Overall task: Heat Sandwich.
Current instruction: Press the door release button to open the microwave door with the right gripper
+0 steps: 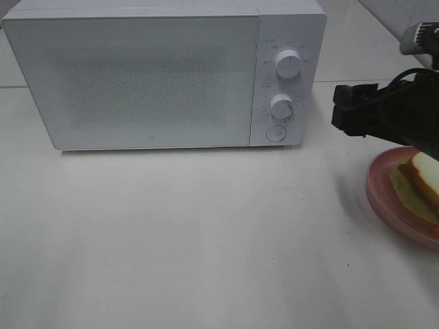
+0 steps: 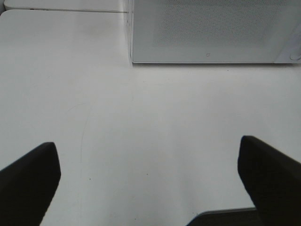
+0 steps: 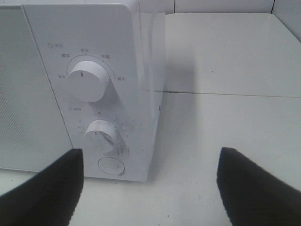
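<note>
1. Exterior high view: microwave sits at the back of the surface with its door shut. The sandwich lies on the pink plate at the far right edge, outside the oven and well apart from it. The right end effector hangs above the plate's far rim, pointed toward the control panel and holding nothing. The left arm is not in this view.

2. Left wrist view: left end effector has its fingers spread wide, with nothing between them but bare surface. The microwave front is ahead of it and well apart. No sandwich or plate shows here.

3. Right wrist view: the right end effector's fingers are also apart and empty. It faces the panel: upper knob, lower knob and the round button below them. It is near the panel but not touching it. I can't tell from the markings whether either knob is set to anything.

4. Progress, my read: essentially zero. The door isn't open, the food isn't loaded and no dial has visibly been run.

5. Left to do: open the door — that round button looks like the release, and the right arm seems lined up for it. Then get the plate inside, close up and set the knobs.
</note>
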{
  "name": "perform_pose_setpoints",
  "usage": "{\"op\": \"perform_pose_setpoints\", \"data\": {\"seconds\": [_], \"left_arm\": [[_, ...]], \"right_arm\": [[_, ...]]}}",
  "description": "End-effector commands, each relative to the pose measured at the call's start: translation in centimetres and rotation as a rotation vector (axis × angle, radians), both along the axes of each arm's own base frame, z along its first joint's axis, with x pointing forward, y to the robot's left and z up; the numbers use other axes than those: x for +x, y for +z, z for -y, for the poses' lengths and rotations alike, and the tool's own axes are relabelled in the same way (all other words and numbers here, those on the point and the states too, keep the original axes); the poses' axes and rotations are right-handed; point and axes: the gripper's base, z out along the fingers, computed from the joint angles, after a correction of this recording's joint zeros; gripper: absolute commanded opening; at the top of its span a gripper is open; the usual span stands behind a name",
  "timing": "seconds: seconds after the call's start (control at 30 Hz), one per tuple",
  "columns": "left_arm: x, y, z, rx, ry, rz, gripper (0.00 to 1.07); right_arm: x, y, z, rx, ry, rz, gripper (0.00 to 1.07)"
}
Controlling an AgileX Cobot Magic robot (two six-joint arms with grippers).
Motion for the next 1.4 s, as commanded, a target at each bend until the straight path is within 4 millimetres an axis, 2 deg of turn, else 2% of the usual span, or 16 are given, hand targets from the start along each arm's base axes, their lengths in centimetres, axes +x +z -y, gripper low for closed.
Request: {"op": "perform_pose_setpoints", "data": {"seconds": [0.03,0.2,0.27,0.37,0.63,0.87,1.07,1.13,1.17,1.2,1.3,1.33,1.4], "left_arm": [[-0.2,0.0,0.1,-0.008,-0.003,0.017,0.97],[-0.2,0.0,0.1,-0.008,-0.003,0.017,0.97],[-0.2,0.0,0.1,-0.008,-0.003,0.017,0.97],[-0.2,0.0,0.1,-0.008,-0.003,0.017,0.97],[-0.2,0.0,0.1,-0.008,-0.003,0.017,0.97],[-0.2,0.0,0.1,-0.008,-0.003,0.017,0.97],[-0.2,0.0,0.1,-0.008,-0.003,0.017,0.97],[-0.2,0.0,0.1,-0.008,-0.003,0.017,0.97],[-0.2,0.0,0.1,-0.008,-0.003,0.017,0.97],[-0.2,0.0,0.1,-0.008,-0.003,0.017,0.97],[-0.2,0.0,0.1,-0.008,-0.003,0.017,0.97],[-0.2,0.0,0.1,-0.008,-0.003,0.017,0.97],[-0.2,0.0,0.1,-0.008,-0.003,0.017,0.97]], "right_arm": [[-0.1,-0.6,-1.2,-0.042,-0.019,0.036,0.76],[-0.5,-2.0,-3.2,-0.08,-0.039,0.059,0.76],[-0.6,-2.3,-3.4,-0.082,-0.048,0.06,0.76],[-0.8,-3.6,-4.4,-0.113,-0.066,0.054,0.76],[-1.4,-5.3,-5.7,-0.146,-0.058,0.062,0.76],[-1.4,-5.9,-5.9,-0.126,-0.063,0.047,0.76],[-1.4,-6.0,-5.9,0.023,-0.107,0.03,0.76],[-1.4,-6.0,-5.9,0.104,-0.131,0.02,0.76],[-1.5,-6.1,-5.9,0.202,-0.159,0.006,0.76],[-1.5,-6.1,-5.9,0.202,-0.159,0.006,0.76],[-1.5,-6.1,-5.9,0.35,-0.202,-0.011,0.76],[-1.5,-6.1,-5.9,0.461,-0.234,-0.022,0.76],[-1.5,-6.1,-5.9,0.508,-0.248,-0.027,0.76]]}}
